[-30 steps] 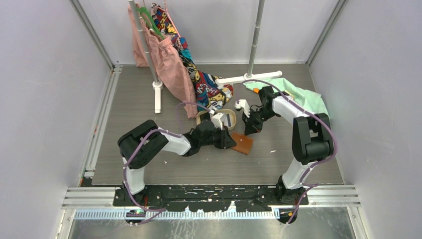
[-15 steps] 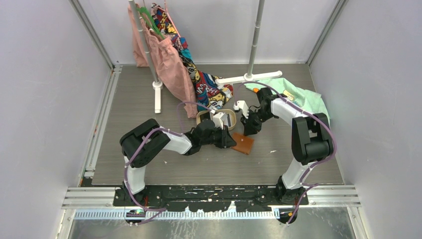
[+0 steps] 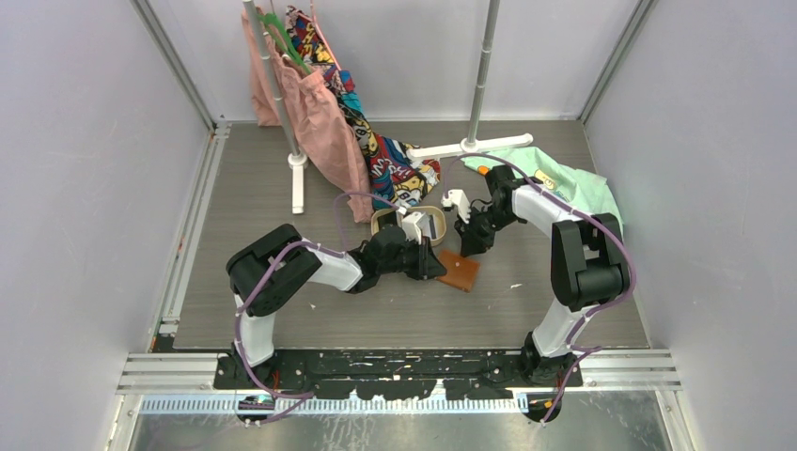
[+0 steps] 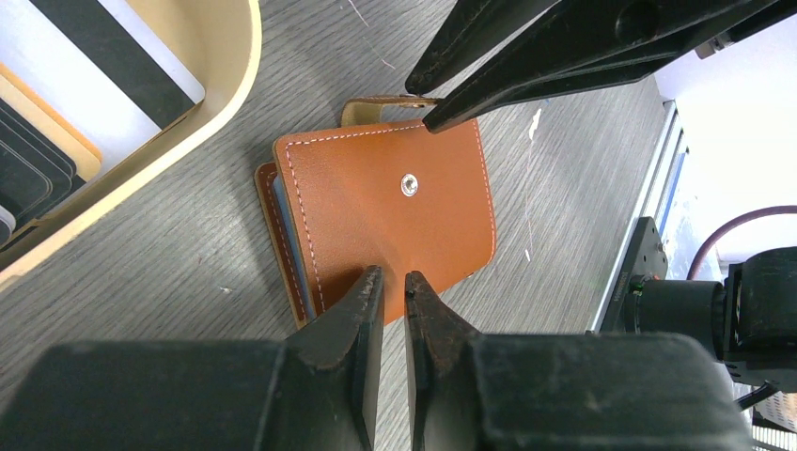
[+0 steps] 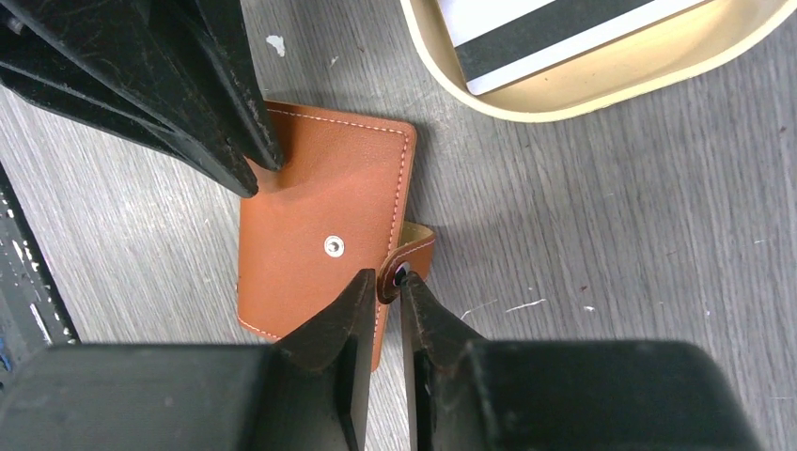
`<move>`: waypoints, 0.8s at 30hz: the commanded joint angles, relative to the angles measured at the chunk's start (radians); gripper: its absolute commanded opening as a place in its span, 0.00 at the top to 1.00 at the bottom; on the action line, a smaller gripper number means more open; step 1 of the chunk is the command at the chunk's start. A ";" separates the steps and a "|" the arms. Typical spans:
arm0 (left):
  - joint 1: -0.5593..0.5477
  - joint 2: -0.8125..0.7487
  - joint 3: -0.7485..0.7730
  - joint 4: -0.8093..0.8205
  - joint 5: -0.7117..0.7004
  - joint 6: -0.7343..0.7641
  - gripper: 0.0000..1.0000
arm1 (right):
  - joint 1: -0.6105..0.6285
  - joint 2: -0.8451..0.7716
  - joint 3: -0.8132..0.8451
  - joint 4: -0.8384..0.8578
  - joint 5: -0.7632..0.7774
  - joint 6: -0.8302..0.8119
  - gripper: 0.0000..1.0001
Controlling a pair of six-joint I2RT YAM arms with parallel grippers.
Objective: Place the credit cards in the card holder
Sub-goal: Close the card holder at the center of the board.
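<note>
The tan-brown card holder (image 3: 461, 272) lies closed on the table, with its snap stud facing up. It also shows in the left wrist view (image 4: 395, 216) and the right wrist view (image 5: 320, 235). My left gripper (image 4: 390, 274) is slightly open, close to the card holder's cover at its near edge (image 3: 440, 267). My right gripper (image 5: 393, 277) is slightly open at the snap tab (image 5: 414, 254) at the opposite edge (image 3: 468, 248). Blue card edges (image 4: 282, 240) show between the covers. More credit cards (image 4: 94, 56), black and white, lie in the oval wooden tray (image 4: 188, 141).
The oval tray's rim (image 3: 381, 218) is just behind the card holder. A clothes rack with pink and patterned cloth (image 3: 329, 113) stands at the back. A green cloth (image 3: 573, 183) lies at the back right.
My right gripper has opened slightly at the tab. The left arm and the card holder have hardly moved.
</note>
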 commanded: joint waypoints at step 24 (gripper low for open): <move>0.002 0.022 0.023 -0.025 0.016 0.021 0.86 | 0.003 -0.042 0.035 0.029 -0.010 0.053 0.84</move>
